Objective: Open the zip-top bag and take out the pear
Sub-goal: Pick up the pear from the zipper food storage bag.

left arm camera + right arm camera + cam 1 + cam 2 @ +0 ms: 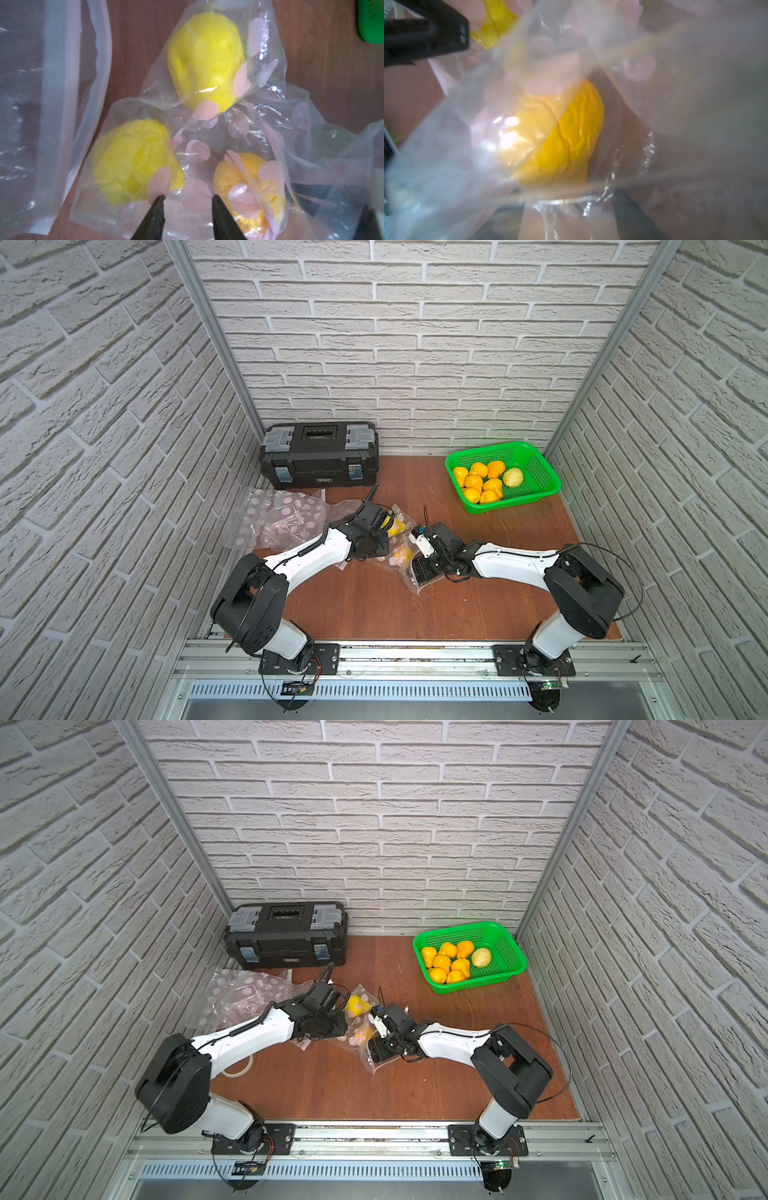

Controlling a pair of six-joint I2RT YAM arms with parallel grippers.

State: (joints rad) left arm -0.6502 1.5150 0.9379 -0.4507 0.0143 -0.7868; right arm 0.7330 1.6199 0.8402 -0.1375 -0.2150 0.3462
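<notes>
Left gripper point(188, 207), jaws parted, hovers over the zip-top bag point(239, 128); right gripper point(566, 204), jaws spread, seemingly reaches inside for the centre-frame pear point(560, 141).

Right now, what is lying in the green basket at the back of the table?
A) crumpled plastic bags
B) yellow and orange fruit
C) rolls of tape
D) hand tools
B: in both top views the green basket holds a heap of yellow and orange fruit, with one paler piece at the side of the heap.
</notes>
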